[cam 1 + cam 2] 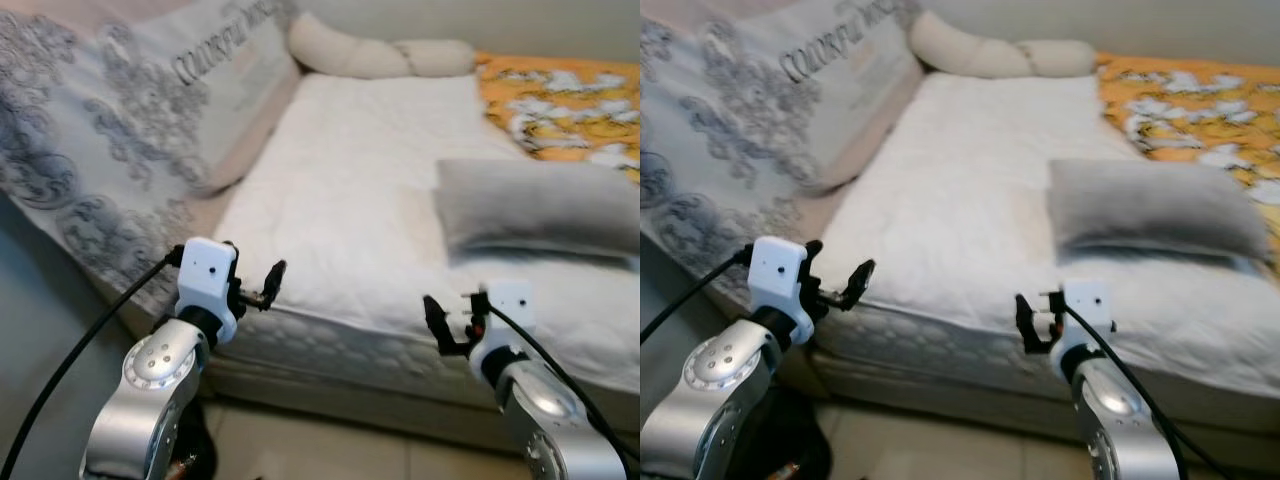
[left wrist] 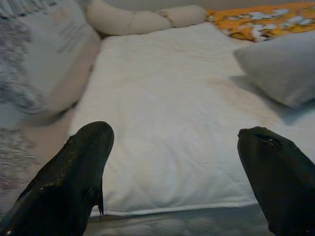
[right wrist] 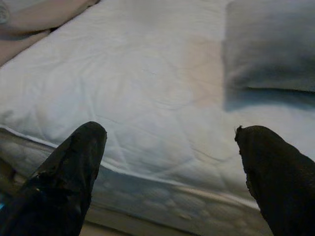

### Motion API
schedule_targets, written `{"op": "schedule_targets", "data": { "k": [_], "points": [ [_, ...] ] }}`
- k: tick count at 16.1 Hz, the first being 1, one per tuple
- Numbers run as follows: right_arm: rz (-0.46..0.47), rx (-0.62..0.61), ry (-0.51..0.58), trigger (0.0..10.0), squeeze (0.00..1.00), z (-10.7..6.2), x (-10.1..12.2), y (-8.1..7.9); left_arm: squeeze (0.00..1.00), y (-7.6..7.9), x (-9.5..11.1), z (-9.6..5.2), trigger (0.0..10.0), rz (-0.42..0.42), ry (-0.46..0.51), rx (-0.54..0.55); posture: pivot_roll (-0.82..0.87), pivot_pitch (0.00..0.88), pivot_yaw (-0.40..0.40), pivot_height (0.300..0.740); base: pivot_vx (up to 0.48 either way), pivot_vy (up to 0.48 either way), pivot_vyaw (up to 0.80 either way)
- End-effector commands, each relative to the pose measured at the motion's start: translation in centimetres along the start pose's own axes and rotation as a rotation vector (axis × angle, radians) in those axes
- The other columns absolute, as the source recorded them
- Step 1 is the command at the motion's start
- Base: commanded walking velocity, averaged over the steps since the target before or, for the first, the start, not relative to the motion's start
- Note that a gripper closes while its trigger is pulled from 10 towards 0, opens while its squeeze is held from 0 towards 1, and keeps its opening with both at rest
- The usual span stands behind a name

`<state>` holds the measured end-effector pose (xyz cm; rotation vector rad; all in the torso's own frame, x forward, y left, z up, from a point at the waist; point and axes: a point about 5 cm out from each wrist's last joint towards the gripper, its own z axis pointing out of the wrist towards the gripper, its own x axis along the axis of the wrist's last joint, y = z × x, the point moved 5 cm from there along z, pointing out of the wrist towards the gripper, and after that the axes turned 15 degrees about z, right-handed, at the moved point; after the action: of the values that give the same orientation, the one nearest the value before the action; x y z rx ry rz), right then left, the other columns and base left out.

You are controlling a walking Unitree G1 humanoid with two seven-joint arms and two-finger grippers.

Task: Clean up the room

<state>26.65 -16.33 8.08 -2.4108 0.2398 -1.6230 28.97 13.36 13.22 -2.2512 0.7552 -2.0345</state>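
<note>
Bed (image 1: 340,190): our left gripper (image 2: 174,172) and right gripper (image 3: 170,172) hover at its near edge, fingers released, empty. Grey pillow (image 1: 535,205) centre right; broad bare mattress centre frame.

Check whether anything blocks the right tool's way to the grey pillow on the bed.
Nothing visible does. The right tool hangs open at the mattress edge, and only bare white mattress lies between it and the grey pillow.

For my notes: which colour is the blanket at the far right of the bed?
Orange with white pattern; blanket, left eye view.
</note>
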Motion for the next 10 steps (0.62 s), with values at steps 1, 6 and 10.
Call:
{"op": "schedule_targets", "data": {
  "k": [1, 6, 10],
  "points": [
    [0.014, 0.027, 0.008, 10.0, 0.00, 0.35, 0.26, -0.88, 0.00, -0.73, -0.13, -0.08, 10.0, 0.010, -0.004, 0.017, 0.00, 0.000, 0.026, 0.740, 0.322, 0.000, 0.00],
    [0.023, 0.036, 0.022, 10.0, 0.00, 0.49, 0.54, -1.02, 0.00, -0.70, -0.13, 0.10, 10.0, 0.017, -0.001, 0.002, 0.00, 0.000, 0.031, 0.740, 0.321, 0.000, -0.57],
    [0.024, 0.029, 0.026, 10.0, 0.00, 0.59, 0.67, -0.86, 0.00, -0.62, -0.10, 0.25, 10.0, 0.019, 0.002, -0.008, 0.00, 0.000, 0.032, 0.740, 0.320, 0.000, 0.00]
  ]
}}
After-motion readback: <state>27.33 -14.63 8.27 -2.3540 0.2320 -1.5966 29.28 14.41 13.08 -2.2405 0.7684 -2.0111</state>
